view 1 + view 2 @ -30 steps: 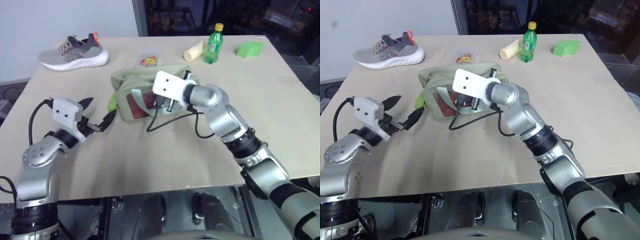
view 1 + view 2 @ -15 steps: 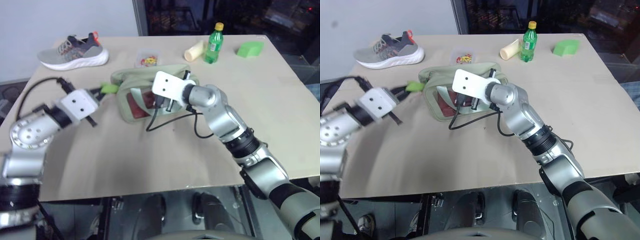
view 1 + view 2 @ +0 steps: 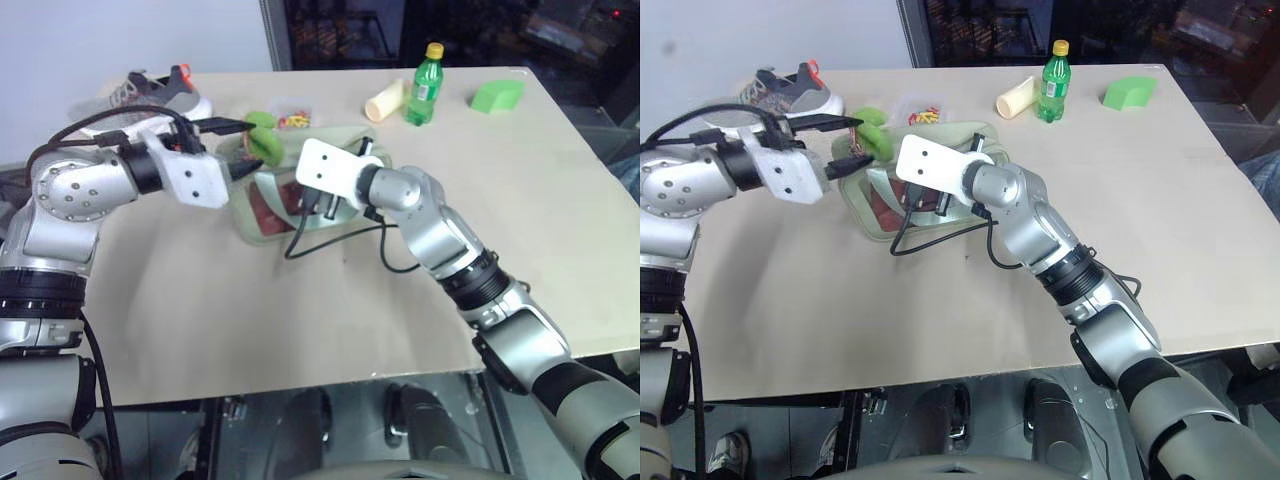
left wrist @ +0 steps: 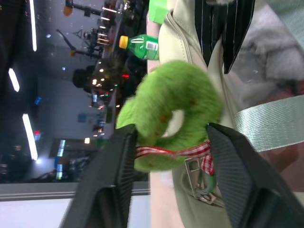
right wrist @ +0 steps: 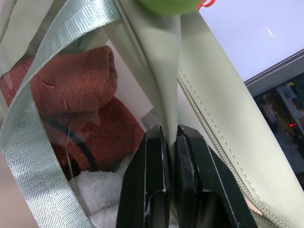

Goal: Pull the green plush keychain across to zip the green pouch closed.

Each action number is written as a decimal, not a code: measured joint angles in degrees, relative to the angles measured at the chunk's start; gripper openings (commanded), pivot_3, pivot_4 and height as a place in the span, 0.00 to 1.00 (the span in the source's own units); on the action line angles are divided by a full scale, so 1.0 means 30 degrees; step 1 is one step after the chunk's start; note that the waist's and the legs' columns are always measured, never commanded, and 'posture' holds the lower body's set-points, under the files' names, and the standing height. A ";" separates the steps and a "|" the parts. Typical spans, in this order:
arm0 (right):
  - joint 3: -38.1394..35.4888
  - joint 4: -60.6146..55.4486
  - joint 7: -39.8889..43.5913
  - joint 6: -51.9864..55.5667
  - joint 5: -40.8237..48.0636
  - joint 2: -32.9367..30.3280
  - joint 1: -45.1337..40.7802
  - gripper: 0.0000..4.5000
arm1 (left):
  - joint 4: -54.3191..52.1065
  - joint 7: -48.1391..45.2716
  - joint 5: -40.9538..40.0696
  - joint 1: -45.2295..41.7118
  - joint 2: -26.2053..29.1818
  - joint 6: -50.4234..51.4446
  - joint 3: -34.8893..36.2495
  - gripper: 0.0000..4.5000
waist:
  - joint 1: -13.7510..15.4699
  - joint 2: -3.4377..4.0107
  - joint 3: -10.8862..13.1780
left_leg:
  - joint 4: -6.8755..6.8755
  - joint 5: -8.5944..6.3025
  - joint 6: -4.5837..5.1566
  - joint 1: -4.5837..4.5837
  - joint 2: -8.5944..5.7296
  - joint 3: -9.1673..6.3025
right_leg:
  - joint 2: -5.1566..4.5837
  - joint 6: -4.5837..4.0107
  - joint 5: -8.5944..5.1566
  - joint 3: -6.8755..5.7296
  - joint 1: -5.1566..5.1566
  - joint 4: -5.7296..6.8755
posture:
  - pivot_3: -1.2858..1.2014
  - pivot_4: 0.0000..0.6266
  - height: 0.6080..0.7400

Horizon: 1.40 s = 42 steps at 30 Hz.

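A tan table (image 3: 250,310) carries everything. Toward its far left corner lies a grey sneaker (image 3: 150,90) with a white sole. Near the middle sits the green pouch (image 3: 262,205), its clear side showing reddish-brown cloth inside. Just behind the pouch is a small clear packet (image 3: 293,118) of colourful bits. Farther back stand a green bottle (image 3: 427,88) with a yellow cap and, just beside it, a cream cylinder (image 3: 386,100) lying down. A bright green wedge (image 3: 498,95) rests near the far right corner.
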 measured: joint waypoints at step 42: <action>-0.7616 -1.6363 0.5104 0.8664 1.4203 -0.6946 0.8567 0.99 | -0.7242 0.2932 -0.8196 0.9802 -0.5649 1.4748 0.5916 0.50 | 0.0206 -0.0020 -0.0005 | 0.0001 0.0041 -0.0136 0.0047 0.0153 -0.0090 | 0.0141 -0.0134 -0.0015 -0.0048 0.0047 -0.0016 | 0.52 0.24 1.00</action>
